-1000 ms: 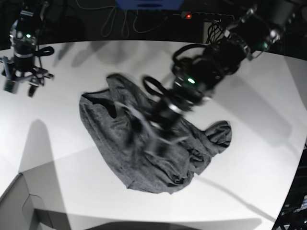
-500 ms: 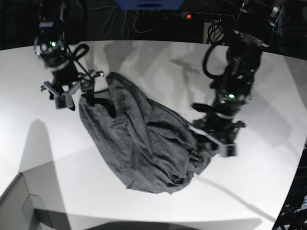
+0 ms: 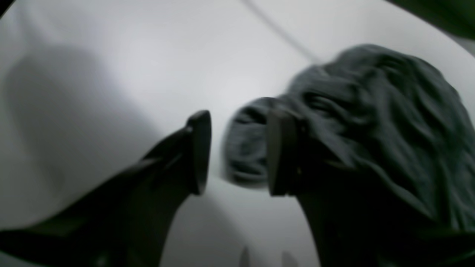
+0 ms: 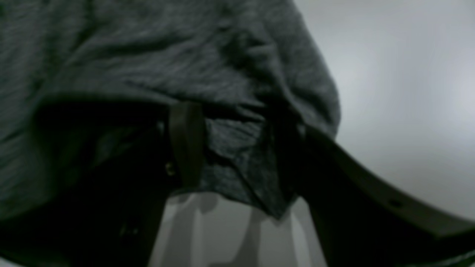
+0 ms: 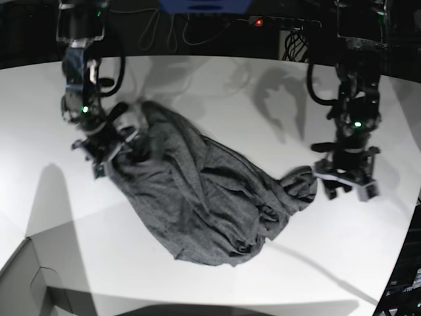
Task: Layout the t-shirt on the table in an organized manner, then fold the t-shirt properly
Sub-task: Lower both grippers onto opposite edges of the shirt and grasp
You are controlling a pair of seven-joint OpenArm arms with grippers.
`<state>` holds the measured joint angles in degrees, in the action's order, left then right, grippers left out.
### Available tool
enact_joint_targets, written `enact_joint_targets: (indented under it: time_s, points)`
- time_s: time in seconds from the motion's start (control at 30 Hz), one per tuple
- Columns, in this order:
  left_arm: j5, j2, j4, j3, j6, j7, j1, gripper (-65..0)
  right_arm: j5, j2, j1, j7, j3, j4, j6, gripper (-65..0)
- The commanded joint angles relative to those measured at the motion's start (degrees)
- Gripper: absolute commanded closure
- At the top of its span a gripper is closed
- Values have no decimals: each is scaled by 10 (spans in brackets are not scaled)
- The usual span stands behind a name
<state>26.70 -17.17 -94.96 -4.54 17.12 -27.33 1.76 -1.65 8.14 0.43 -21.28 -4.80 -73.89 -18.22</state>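
The dark grey t-shirt (image 5: pixel 204 197) lies crumpled across the middle of the white table (image 5: pixel 217 85). My right gripper (image 5: pixel 112 155) is down at the shirt's upper left corner. In the right wrist view its jaws stand apart around a hanging fold of the t-shirt (image 4: pixel 148 48), with the right gripper (image 4: pixel 237 159) just above the table (image 4: pixel 408 92). My left gripper (image 5: pixel 345 187) hovers well above the table, just right of the bunched sleeve end. In the left wrist view the left gripper (image 3: pixel 237 152) is open, and the t-shirt (image 3: pixel 389 111) edge shows beyond its fingers (image 3: pixel 198 152), apart from them.
A grey box corner (image 5: pixel 33 283) juts in at the front left. Cables and a power strip with a red light (image 5: pixel 258 22) run along the dark back. The table's curved edge (image 5: pixel 411 217) passes close to the left arm.
The right arm swung in from the far left and came down onto the shirt's upper left corner. The left arm moved from over the shirt's middle out to its right end.
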Motion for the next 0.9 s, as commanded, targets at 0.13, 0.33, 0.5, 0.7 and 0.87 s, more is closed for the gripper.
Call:
enact_joint_targets:
  time_s: [0.13, 0.33, 0.5, 0.7, 0.87]
  points:
    - [-2, -2, -12, -18, -3, 10, -11, -243, 100, 27, 71, -37, -62, 127, 8, -277]
    - [-2, 0, -21, -14, -3, 9, 3, -243, 140, 78, 166, 45, -146, 248, 8, -277]
    - [-2, 1, -25, -13, -3, 9, 7, -243, 158, 81, 190, 66, -215, 204, 8, -277]
    - [-1, 19, -23, -15, -3, 9, 7, -243, 157, 44, 151, 62, -240, 49, 8, -277]
    - [-1, 52, -18, -13, -3, 9, 4, -269, 154, -12, 85, 61, -237, -81, 5, -278]
